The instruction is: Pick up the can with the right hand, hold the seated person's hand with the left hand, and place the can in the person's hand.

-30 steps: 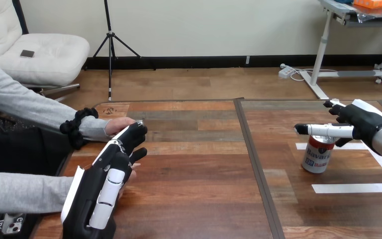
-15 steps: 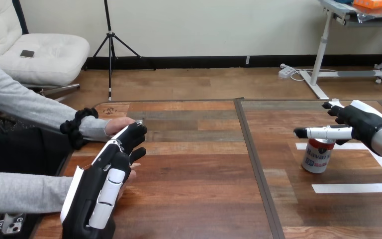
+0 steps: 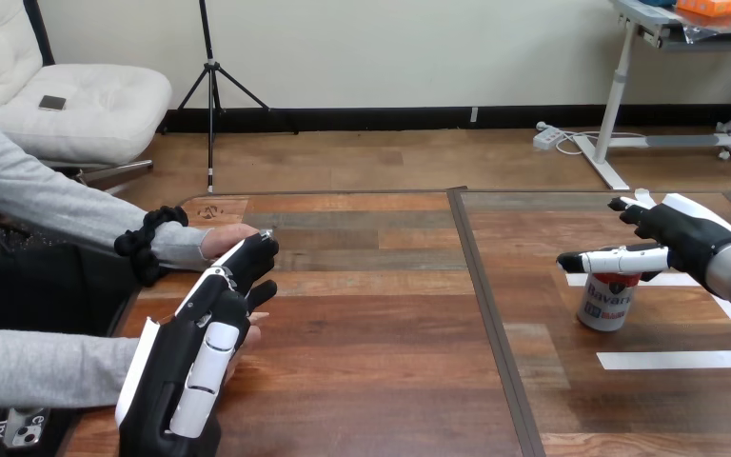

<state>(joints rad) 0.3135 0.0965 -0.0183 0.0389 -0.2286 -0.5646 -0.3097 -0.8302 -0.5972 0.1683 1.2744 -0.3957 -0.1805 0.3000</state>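
One can (image 3: 606, 303) stands at right; the right hand (image 3: 683, 234), spread open above it, has edged left. Lower left, the straight-fingered left hand (image 3: 190, 367) overlies one of the person's two hands (image 3: 249, 334).

Bare wood across the middle of the table (image 3: 381, 324), from left hand (image 3: 200, 352) to can (image 3: 607, 300): wide room to pass. Near the right edge, blocked by the can, upright just under the straight fingers of the right hand (image 3: 671, 238). Crowded at the left edge: left hand stretched out, the person's far hand (image 3: 227, 238) right beside its fingertips. Flat white tape (image 3: 676, 360) by the can, no hindrance.
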